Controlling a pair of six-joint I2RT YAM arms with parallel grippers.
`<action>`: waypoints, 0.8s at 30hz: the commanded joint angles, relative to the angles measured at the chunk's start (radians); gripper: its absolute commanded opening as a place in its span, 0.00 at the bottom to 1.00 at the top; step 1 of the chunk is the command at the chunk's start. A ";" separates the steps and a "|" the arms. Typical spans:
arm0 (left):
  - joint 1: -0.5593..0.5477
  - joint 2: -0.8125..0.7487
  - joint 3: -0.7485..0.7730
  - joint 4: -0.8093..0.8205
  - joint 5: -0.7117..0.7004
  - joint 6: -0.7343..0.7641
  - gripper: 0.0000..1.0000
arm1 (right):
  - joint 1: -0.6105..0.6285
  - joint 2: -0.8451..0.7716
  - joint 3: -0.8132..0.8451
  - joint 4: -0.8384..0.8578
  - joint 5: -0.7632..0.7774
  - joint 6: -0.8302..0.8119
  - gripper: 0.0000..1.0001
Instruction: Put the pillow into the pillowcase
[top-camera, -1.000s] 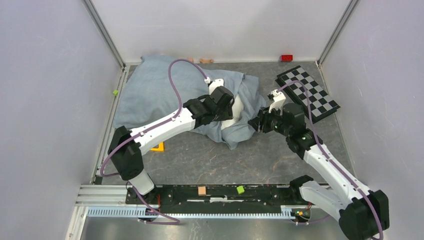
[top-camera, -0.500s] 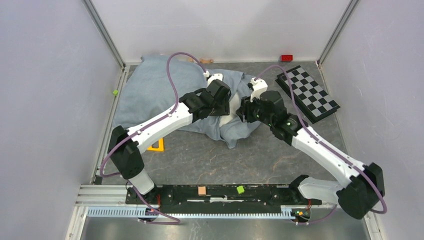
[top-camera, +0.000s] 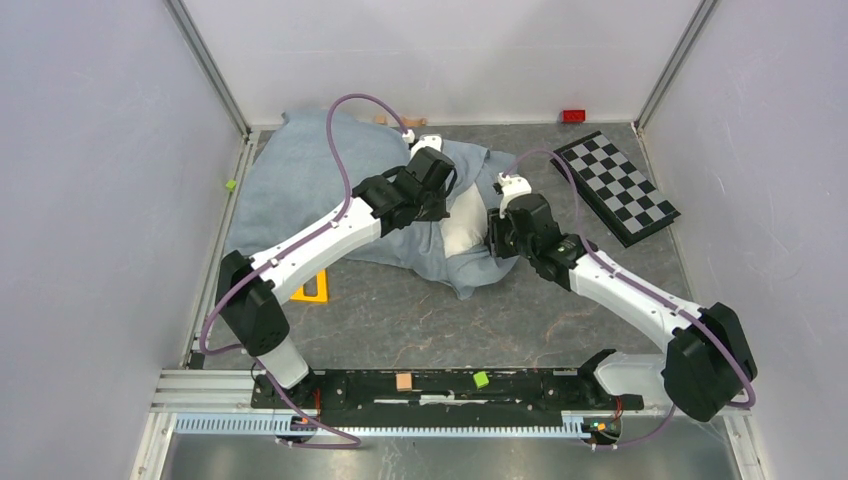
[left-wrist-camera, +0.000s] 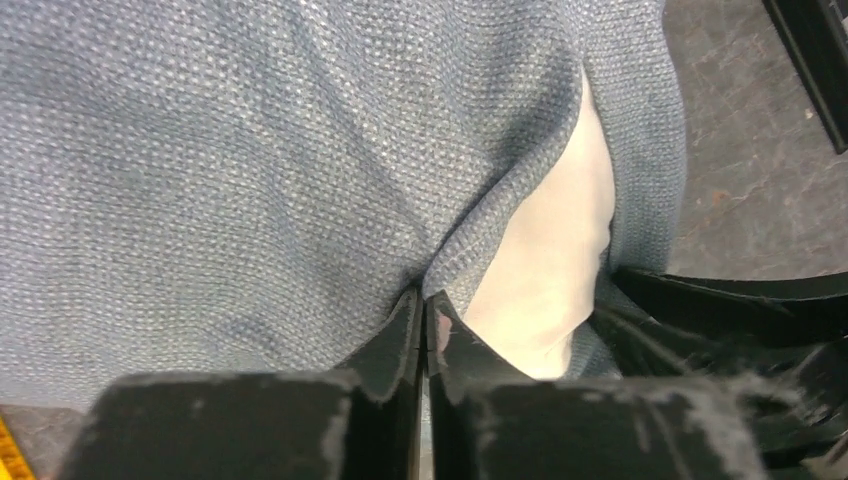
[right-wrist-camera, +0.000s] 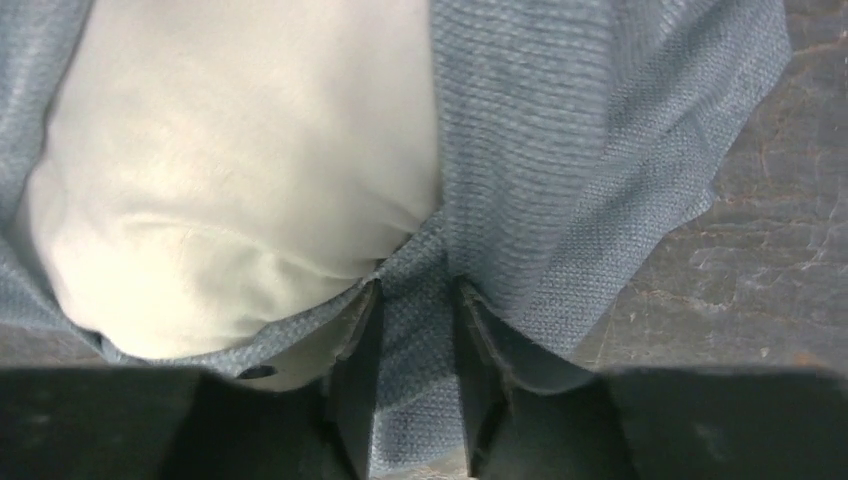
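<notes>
The light blue-grey pillowcase (top-camera: 300, 190) lies bunched at the back left of the table. The white pillow (top-camera: 463, 228) sits inside it, only its end bulging out of the mouth. My left gripper (top-camera: 443, 195) is at the mouth's far edge. In the left wrist view its jaws (left-wrist-camera: 424, 300) are pressed together on the pillowcase (left-wrist-camera: 250, 170) hem, beside the pillow (left-wrist-camera: 555, 260). My right gripper (top-camera: 494, 228) is at the mouth's right side. In the right wrist view it (right-wrist-camera: 415, 290) is closing on a fold of pillowcase (right-wrist-camera: 560, 150) next to the pillow (right-wrist-camera: 230, 170).
A black-and-white checkered board (top-camera: 617, 187) lies at the back right, a red block (top-camera: 573, 115) behind it. A yellow piece (top-camera: 315, 291) pokes out under the left arm. A green block (top-camera: 230, 184) sits by the left wall. Small blocks (top-camera: 404, 381) rest on the front rail.
The right arm came down a little at the pillowcase mouth and its jaws narrowed on the cloth. The left gripper shifted slightly back and shut.
</notes>
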 joint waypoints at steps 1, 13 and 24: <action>0.004 -0.048 0.046 -0.016 0.009 0.041 0.03 | -0.028 0.006 -0.003 0.043 0.029 0.010 0.29; -0.009 -0.028 0.050 0.002 0.148 0.038 0.02 | -0.052 -0.034 0.115 0.005 0.023 -0.037 0.28; -0.043 -0.098 0.122 -0.093 0.134 0.044 0.03 | -0.054 0.149 0.207 -0.014 0.111 -0.083 0.43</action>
